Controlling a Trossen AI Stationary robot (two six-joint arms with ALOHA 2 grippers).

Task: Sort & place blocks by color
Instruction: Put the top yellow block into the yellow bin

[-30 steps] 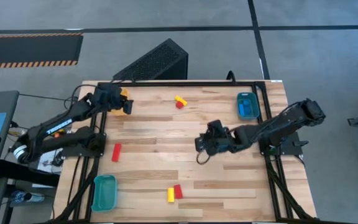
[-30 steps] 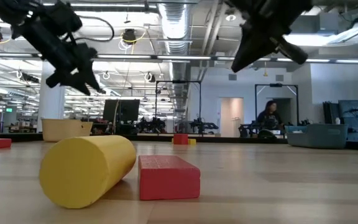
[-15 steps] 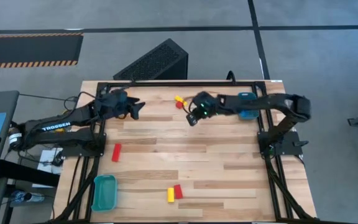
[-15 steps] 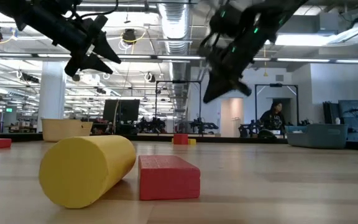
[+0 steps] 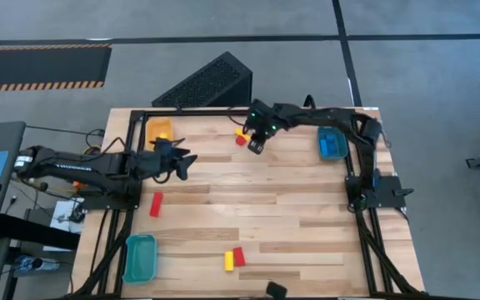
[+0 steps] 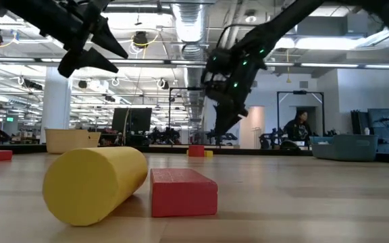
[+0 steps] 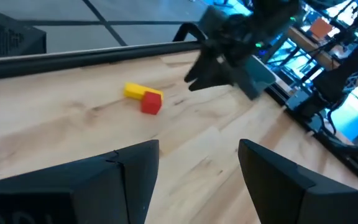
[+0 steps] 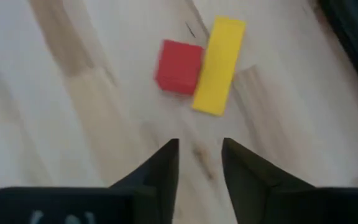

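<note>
Right tool (image 5: 255, 147) now beside red cube (image 5: 241, 140)

Right end effector (image 5: 256, 147) now beside far blocks (image 5: 241, 136).

High cam looks straight down on the whole table (image 5: 257, 208). Low cam sits at tabletop level, facing the room. Left wrist cam looks forward, right wrist cam looks down, sharing the red cube (image 8: 179, 66) and yellow bar (image 8: 219, 65).
</note>
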